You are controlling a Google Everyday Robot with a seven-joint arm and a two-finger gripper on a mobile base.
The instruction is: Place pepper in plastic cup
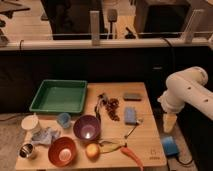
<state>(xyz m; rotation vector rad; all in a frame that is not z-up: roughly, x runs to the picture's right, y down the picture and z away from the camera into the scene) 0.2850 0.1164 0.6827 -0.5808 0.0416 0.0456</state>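
The orange-red pepper [131, 155] lies on the wooden table [150, 135] near its front edge, right of a yellowish banana-like piece [111, 146] and a round yellow-orange fruit [92, 150]. A small blue cup [63, 119] stands left of the purple bowl [87, 128], below the green tray. A white cup [31, 123] and a metal cup [27, 150] stand at the table's left side. My white arm [186, 90] hangs off the table's right edge. Its gripper [170, 123] points down beside that edge, far from the pepper and holding nothing that I can see.
A green tray [59, 96] sits at the back left and an orange bowl [62, 151] at the front left, next to a crumpled cloth [46, 135]. Dark red fruit [112, 108], a grey sponge [132, 96] and a blue block [130, 115] lie mid-table. A blue object [169, 145] lies on the floor at right.
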